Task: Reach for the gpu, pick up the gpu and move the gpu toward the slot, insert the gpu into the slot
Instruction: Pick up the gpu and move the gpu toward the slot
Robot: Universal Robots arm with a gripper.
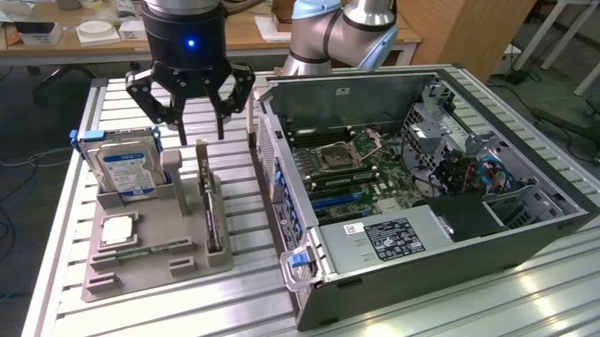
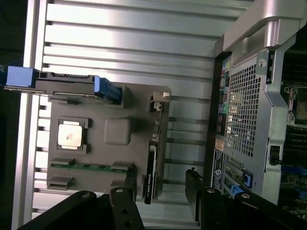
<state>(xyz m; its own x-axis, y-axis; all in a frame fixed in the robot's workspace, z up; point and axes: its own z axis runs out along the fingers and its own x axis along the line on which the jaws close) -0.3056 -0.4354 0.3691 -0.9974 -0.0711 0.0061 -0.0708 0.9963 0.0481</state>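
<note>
Dark-green gpu (image 1: 210, 210) on edge, bracket end apparently toward end effector (image 1: 199, 133)

Above the gpu (image 1: 208, 203) the air is free, and the gripper (image 1: 199, 133) hangs over its near half, jaws apart. On the holder (image 1: 150, 270) a post (image 1: 175, 175) stands just beside the card, and the drive (image 1: 126, 168) rises at the far corner. The case (image 1: 394, 274) wall stands close on the exterior view's right. The case is open above the slot (image 1: 333, 201); cables (image 1: 483, 172) lie well apart.
</note>
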